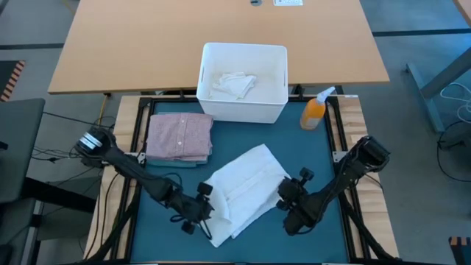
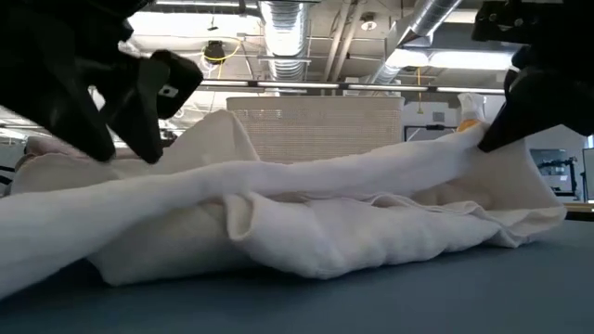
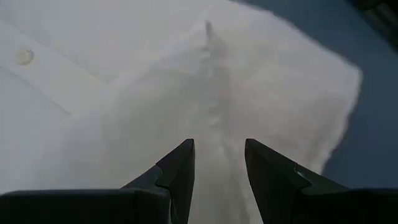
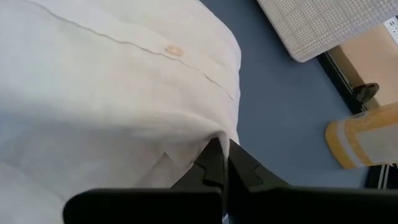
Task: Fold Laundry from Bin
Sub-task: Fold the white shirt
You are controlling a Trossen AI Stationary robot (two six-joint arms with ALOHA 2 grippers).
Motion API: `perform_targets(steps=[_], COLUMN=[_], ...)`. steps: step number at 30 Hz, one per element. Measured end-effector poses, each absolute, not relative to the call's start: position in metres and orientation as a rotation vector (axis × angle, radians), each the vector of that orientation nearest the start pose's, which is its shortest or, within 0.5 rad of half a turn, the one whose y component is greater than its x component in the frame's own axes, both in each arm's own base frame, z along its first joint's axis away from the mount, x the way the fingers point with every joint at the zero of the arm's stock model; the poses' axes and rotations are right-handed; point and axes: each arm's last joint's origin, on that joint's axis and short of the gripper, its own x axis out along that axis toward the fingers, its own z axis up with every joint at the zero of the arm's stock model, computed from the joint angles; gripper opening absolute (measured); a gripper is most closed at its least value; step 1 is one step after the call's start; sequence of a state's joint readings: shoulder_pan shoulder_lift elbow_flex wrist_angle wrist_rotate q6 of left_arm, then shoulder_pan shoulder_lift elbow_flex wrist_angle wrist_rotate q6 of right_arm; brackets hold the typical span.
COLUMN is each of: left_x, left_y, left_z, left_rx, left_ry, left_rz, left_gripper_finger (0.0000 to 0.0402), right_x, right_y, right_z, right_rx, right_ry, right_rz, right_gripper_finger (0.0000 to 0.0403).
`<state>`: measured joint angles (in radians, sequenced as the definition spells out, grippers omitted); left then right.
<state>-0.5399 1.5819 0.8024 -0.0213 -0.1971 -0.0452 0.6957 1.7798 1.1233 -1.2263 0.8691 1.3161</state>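
Observation:
A white buttoned shirt (image 1: 246, 193) lies folded on the teal mat (image 1: 324, 162), resting on its underside. My right gripper (image 4: 224, 155) is shut on the shirt's right side, which it holds raised off the mat (image 2: 464, 148). At the shirt's left side, my left gripper (image 3: 219, 163) is open, its fingers on either side of a raised ridge of the cloth (image 3: 214, 93). A folded pink shirt (image 1: 180, 136) lies flat at the mat's far left. The white bin (image 1: 243, 103) behind the mat holds more white cloth (image 1: 234, 83). My right gripper pinches a bunched fold at the white shirt's right edge (image 4: 219, 134) between its fingertips, slanting down from the table's right. That part is lifted and drawn toward the gripper, while the rest of the shirt lies on the mat. My left gripper: I cannot tell whether its fingers touch the cloth.
An orange spray bottle (image 1: 315, 110) stands at the mat's far right corner, beside the bin. A wooden table top (image 1: 221, 37) lies beyond the bin. Bare mat shows along the near edge (image 1: 243, 254) and to the right of the white shirt.

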Motion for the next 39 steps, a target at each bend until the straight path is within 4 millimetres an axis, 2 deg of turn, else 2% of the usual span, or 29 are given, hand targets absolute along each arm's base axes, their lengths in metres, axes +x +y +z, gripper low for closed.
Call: perform_targets(steps=[8, 12, 18, 23, 26, 30, 34, 37, 39], left_x=[0.261, 0.259, 0.247, 0.228, 0.216, 0.203, 0.196, 0.205, 0.215], left_y=[-0.154, -0.152, -0.147, -0.138, -0.130, -0.119, -0.111, -0.116, -0.123], left_z=[0.156, 0.154, 0.150, 0.163, 0.179, 0.204, 0.227, 0.239, 0.237], left_rx=[0.367, 0.380, 0.312, 0.197, 0.166, 0.157, 0.140, 0.097, 0.086], left_ry=[0.801, 0.835, 0.986, 1.123, 1.138, 1.060, 0.909, 0.736, 0.630], left_rz=[-0.158, -0.159, -0.161, -0.154, -0.119, -0.045, 0.023, 0.001, -0.073], left_gripper_finger=[0.0133, 0.0131, 0.0098, 0.0051, 0.0027, 0.0004, 0.0004, 0.0004, 0.0004], right_x=[0.232, 0.232, 0.231, 0.228, 0.227, 0.226, 0.226, 0.225, 0.226], right_y=[0.158, 0.158, 0.158, 0.157, 0.156, 0.157, 0.157, 0.158, 0.159], right_z=[0.177, 0.177, 0.177, 0.177, 0.177, 0.177, 0.176, 0.181, 0.190], right_rx=[-0.189, -0.187, -0.183, -0.196, -0.214, -0.237, -0.239, -0.250, -0.233], right_ry=[0.914, 0.919, 0.943, 0.988, 1.027, 1.070, 1.092, 1.111, 1.139], right_rz=[-0.845, -0.843, -0.843, -0.849, -0.840, -0.813, -0.805, -0.780, -0.734], right_gripper_finger=[0.0016, 0.0016, 0.0016, 0.0016, 0.0016, 0.0016, 0.0030, 0.0054, 0.0074])
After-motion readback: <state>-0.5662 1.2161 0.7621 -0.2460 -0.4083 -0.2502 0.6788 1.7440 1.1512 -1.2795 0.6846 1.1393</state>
